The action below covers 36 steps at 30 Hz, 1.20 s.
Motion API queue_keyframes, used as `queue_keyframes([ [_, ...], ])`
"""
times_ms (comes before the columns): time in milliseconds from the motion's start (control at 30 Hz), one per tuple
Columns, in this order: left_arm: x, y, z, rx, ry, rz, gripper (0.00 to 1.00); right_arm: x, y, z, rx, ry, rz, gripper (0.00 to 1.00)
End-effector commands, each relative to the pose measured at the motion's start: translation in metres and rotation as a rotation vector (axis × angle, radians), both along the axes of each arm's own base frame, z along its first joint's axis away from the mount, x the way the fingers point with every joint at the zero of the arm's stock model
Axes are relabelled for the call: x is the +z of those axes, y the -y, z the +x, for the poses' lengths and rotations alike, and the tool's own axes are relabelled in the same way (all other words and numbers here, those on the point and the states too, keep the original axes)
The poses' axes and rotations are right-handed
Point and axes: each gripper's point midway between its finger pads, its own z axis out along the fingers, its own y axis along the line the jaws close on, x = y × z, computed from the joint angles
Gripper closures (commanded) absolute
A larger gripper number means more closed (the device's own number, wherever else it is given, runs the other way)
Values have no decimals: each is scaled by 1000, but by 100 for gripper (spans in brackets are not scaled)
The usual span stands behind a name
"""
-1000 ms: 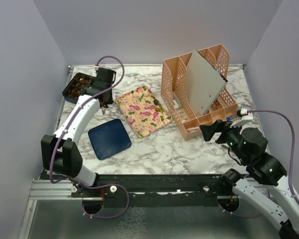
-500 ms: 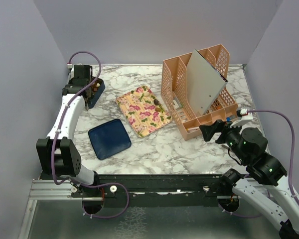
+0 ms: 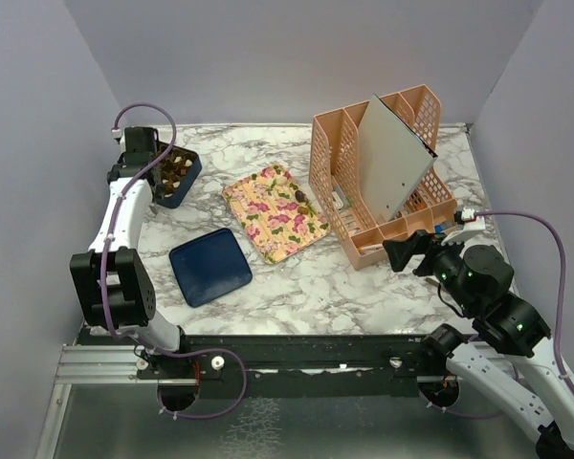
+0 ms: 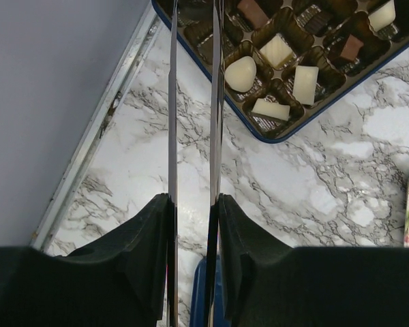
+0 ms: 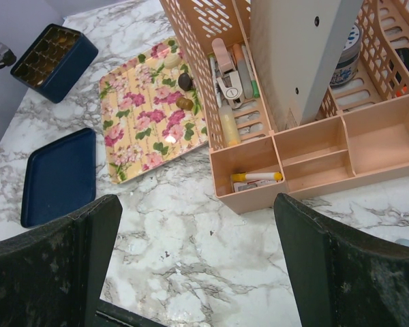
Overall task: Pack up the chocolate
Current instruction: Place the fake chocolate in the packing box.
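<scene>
The chocolate lies in two places. Cream and brown pieces [image 4: 240,73] sit in the gridded tray of the dark blue box [image 3: 179,177] at the far left. A few more pieces [image 5: 185,82] lie on the floral tray [image 3: 273,212]. My left gripper [image 3: 137,151] is at the box's left side, shut on thin metal tongs [image 4: 217,102]. The blades reach over the box's corner cells and hold nothing that I can see; their tips are cut off by the frame. In the wrist view the left gripper [image 4: 193,197] is over bare marble. My right gripper [image 3: 407,253] is open and empty in front of the organizer, and its wrist view [image 5: 198,204] also shows bare marble.
The box's blue lid [image 3: 210,266] lies flat at the front left. A peach plastic organizer [image 3: 349,206] with a grey board [image 3: 392,158] and small items stands at the back right. Grey walls close the left, back and right sides; the left wall is near the left gripper.
My left arm has swung left, from the box's right side near the floral tray to the box's left side by the wall. The right arm has not moved.
</scene>
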Motion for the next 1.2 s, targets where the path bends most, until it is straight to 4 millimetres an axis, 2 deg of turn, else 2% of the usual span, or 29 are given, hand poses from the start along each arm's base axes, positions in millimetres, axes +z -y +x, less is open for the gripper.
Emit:
queue_keyframes([
  [0, -11, 5, 9, -35, 9, -28, 65, 3, 0, -1, 9, 18, -2, 1],
  [200, -27, 3, 4, -26, -35, -18, 65, 2, -1, -1, 14, 12, -5, 1],
  [600, -40, 3, -3, -22, -68, -21, 62, 3, 0, 0, 5, 21, 2, 1],
  [900, -39, 9, -1, -45, -62, -49, 58, 2, -1, 0, 8, 14, 0, 1],
  [1167, -23, 10, -3, -51, -28, -43, 55, 1, -1, 0, 11, 9, -6, 1],
])
